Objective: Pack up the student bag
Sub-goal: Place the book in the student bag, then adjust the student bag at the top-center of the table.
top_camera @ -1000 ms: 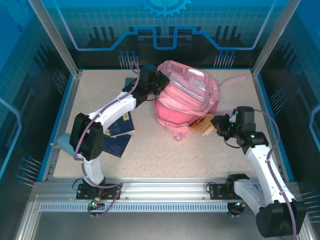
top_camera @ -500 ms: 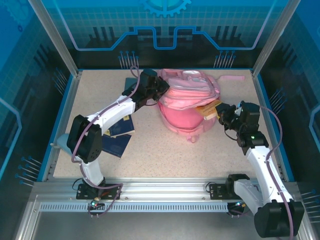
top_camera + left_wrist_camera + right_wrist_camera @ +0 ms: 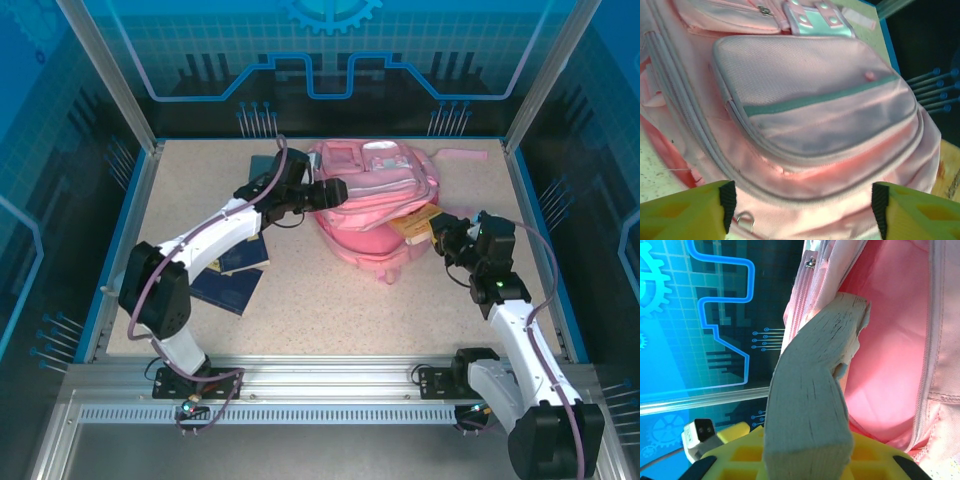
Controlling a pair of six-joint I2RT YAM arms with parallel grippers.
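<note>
The student bag (image 3: pixel 375 195), pink and soft, lies at the back middle of the table with its front pockets facing up. My left gripper (image 3: pixel 336 192) hovers at the bag's left edge, open. In the left wrist view its black pads (image 3: pixel 728 200) stand wide apart over the bag's front pocket (image 3: pixel 815 105), holding nothing. My right gripper (image 3: pixel 441 233) is shut on a thick book (image 3: pixel 413 224) whose far end pokes into the bag's open right side. The right wrist view shows the book's bent page edge (image 3: pixel 810 390) against the pink lining (image 3: pixel 890 340).
Two blue books (image 3: pixel 240 256) (image 3: pixel 226 290) lie on the table under the left arm, and a dark one (image 3: pixel 260 165) sits behind it. A pink strap (image 3: pixel 465 155) trails toward the back right. Blue rails (image 3: pixel 530 230) edge the table.
My left gripper has opened and let go of the bag, which has sunk flatter. My right gripper has carried the book up into the bag's opening.
</note>
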